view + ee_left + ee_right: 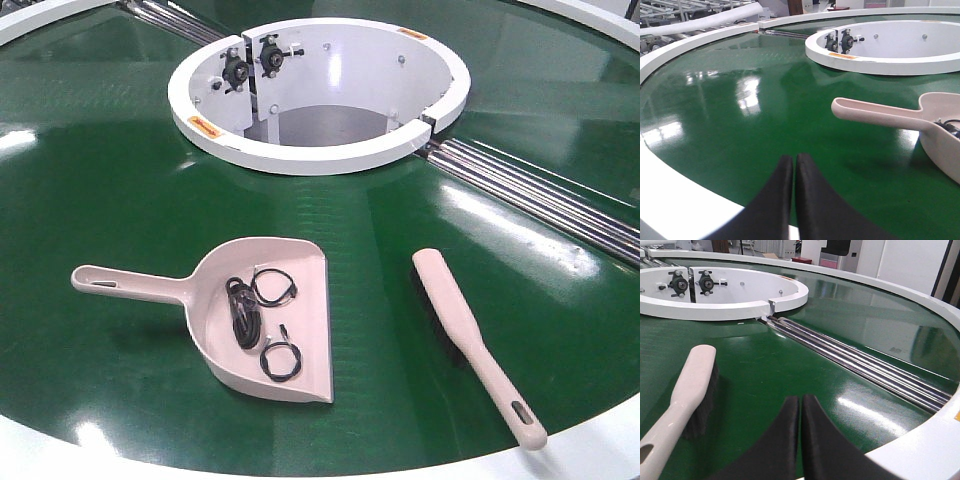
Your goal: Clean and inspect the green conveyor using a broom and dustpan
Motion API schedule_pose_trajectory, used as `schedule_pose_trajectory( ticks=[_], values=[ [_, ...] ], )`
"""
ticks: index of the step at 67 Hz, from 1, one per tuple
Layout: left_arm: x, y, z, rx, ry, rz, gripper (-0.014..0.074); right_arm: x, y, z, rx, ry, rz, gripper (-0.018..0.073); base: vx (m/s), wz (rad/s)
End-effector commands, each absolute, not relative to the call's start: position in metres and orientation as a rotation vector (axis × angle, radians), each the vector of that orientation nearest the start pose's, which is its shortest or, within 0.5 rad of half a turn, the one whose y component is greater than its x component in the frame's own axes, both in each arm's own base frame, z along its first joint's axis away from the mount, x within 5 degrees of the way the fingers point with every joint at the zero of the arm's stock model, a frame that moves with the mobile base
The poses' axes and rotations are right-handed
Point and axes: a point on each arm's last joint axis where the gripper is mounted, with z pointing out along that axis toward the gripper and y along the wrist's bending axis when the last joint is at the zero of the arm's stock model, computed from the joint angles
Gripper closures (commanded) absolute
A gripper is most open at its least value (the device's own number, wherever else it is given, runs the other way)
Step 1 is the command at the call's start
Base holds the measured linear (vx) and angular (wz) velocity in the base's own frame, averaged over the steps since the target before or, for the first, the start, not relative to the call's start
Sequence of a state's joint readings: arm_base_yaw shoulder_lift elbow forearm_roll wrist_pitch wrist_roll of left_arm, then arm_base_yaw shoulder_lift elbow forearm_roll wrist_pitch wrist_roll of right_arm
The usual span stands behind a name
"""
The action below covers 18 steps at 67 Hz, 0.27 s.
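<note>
Dustpan [262,318] lying flat on the green conveyor [110,190], handle pointing left, a few black wire loops [258,320] already in the pan. Broom [475,340] lying just to the right, apart from the pan, bristles down, slotted handle end toward the near white rim. Neither tool in hand. Left end effector [794,165] closed, fingers pressed together with nothing between them, raised over the near rim and well short of the dustpan handle [875,112]. Right end effector [801,405] likewise closed and empty, raised short of the broom [682,400] and to its right. Judging from this, likely at the start of a pickup, or at a rest between sweeps. To do it well: open both sets of fingers wide before descending; take the broom on the narrow stretch of handle behind the bristles, not on the brush head; take the dustpan near the middle of its handle so the pan stays level and the loops stay inside. Worth watching the glossy belt, where a tool may slide when nudged, and the metal rails [860,367] to the right.
</note>
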<state>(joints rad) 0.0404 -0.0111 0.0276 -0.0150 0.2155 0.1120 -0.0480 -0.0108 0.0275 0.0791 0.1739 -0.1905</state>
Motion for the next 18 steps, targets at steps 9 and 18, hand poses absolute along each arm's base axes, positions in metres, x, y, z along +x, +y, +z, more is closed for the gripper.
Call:
schedule_pose_trajectory(
  ticks=[9,18],
  values=[
    [0.0561,0.0020,0.1859,0.033,1.650,0.089,0.0603,0.0568,-0.0023,0.1898,-0.054,1.612,-0.121,0.0563,0.00,0.00],
    [0.0561,0.0020,0.1859,0.033,1.650,0.089,0.0603,0.0568,-0.0023,0.1898,-0.054,1.612,-0.121,0.0563,0.00,0.00]
  ],
)
